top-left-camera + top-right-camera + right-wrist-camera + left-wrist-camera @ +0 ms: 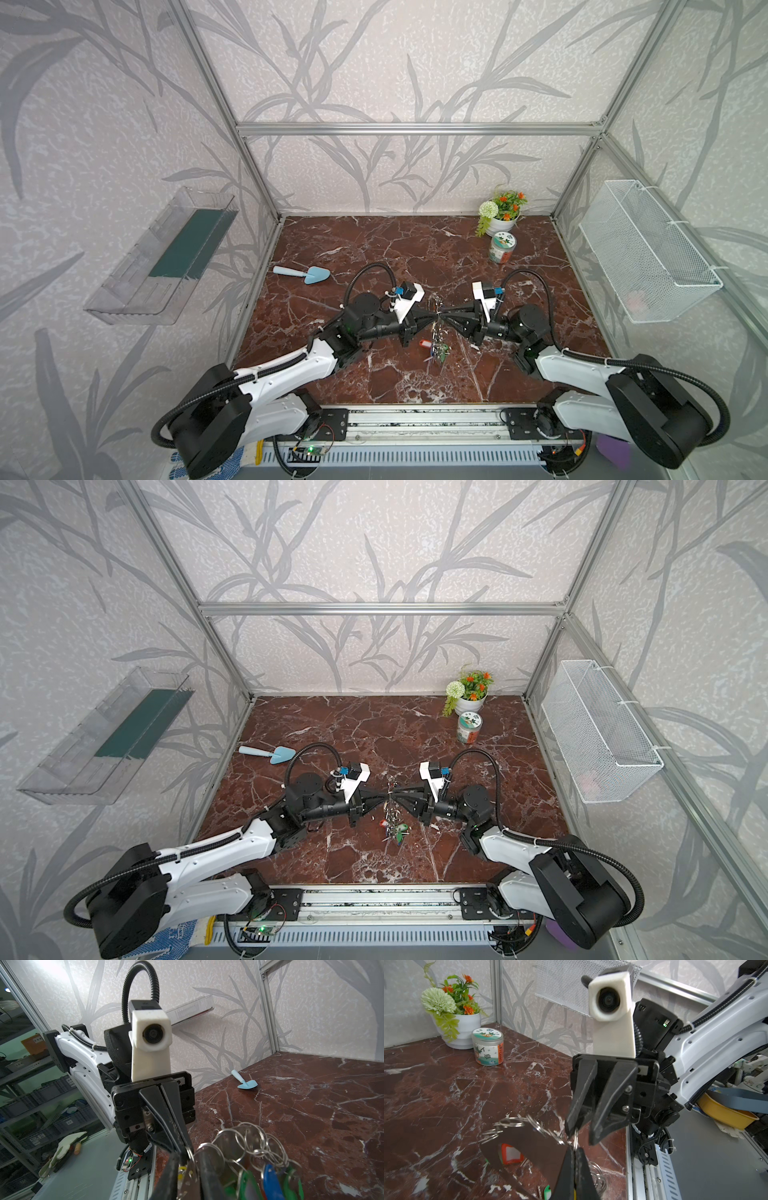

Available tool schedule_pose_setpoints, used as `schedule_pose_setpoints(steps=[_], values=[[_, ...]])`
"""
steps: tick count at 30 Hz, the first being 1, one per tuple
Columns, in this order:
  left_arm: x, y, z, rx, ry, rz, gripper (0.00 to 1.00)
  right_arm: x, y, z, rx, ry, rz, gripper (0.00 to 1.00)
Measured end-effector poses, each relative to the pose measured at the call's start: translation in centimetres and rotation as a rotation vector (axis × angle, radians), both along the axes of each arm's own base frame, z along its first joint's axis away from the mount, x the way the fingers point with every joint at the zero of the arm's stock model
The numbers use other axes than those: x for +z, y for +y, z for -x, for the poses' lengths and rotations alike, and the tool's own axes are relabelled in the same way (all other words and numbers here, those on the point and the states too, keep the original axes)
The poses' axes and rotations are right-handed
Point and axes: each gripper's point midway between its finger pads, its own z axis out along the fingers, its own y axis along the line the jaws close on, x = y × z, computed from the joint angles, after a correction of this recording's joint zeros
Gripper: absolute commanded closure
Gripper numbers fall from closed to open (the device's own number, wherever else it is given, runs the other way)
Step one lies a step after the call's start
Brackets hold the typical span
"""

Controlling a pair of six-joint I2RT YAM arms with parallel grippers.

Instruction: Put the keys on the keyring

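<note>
- left gripper (pixel 185 1152) clenched tight on the keys (pixel 182 1174), yellow tag right at its fingertips
- right gripper (pixel 582 1135) released, jaws apart, tip to tip with left gripper, one finger touching a small ring
- both meet above the middle of the marble table (pixel 374 257)
- keyring (pixel 259 1152) hangs just beside the tips, a bunch of split rings with a blue tag (pixel 269 1176) and green ones dangling
- red tag (pixel 510 1153) sits lower, can't tell if it touches the table

Marble tabletop (pixel 374 257): blue trowel (pixel 305 274), flower pot (pixel 500 226), jar (pixel 502 248).
</note>
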Motion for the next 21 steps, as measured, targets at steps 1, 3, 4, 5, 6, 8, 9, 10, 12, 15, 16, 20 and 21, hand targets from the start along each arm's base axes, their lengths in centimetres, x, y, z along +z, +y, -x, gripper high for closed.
schedule_pose_setpoints(steps=[1,3,4,5,6,8,9,10,12,15,16,20,21], values=[[-0.3,0.1,-0.1,0.007,0.008,-0.027,1.00,0.5,-0.2,0.0,-0.008,-0.012,-0.009,0.73],[-1.1,0.4,-0.1,0.016,0.028,-0.082,1.00,1.4,-0.5,0.1,-0.020,-0.040,-0.026,0.72],[-1.5,0.5,-0.1,0.017,0.041,-0.113,1.00,1.9,-0.7,0.2,-0.026,-0.056,-0.034,0.72],[-1.9,0.7,-0.1,0.016,0.051,-0.143,1.00,2.3,-0.8,0.4,-0.030,-0.070,-0.039,0.72],[-2.1,0.8,0.0,0.013,0.061,-0.168,1.00,2.6,-0.9,0.5,-0.033,-0.080,-0.042,0.72],[-2.2,0.9,0.2,-0.001,0.070,-0.215,1.00,3.0,-1.1,0.7,-0.040,-0.099,-0.042,0.71],[-2.1,0.9,0.3,-0.011,0.072,-0.237,1.00,3.1,-1.2,0.8,-0.043,-0.105,-0.041,0.70],[-1.8,0.9,0.3,-0.022,0.070,-0.257,1.00,3.2,-1.2,0.8,-0.045,-0.110,-0.039,0.70],[-1.3,0.8,0.4,-0.046,0.065,-0.293,1.00,2.9,-1.2,0.8,-0.049,-0.110,-0.028,0.70],[-0.8,0.4,0.5,-0.095,0.064,-0.345,1.00,2.2,-1.0,0.8,-0.046,-0.101,-0.002,0.69],[-0.7,0.3,0.6,-0.114,0.066,-0.365,1.00,1.9,-0.8,0.9,-0.045,-0.098,0.008,0.69],[-0.9,0.0,1.0,-0.196,0.078,-0.445,1.00,1.0,-0.5,1.0,-0.037,-0.090,0.038,0.69],[-1.0,0.0,1.1,-0.212,0.081,-0.461,1.00,0.9,-0.5,1.0,-0.036,-0.091,0.043,0.69]])
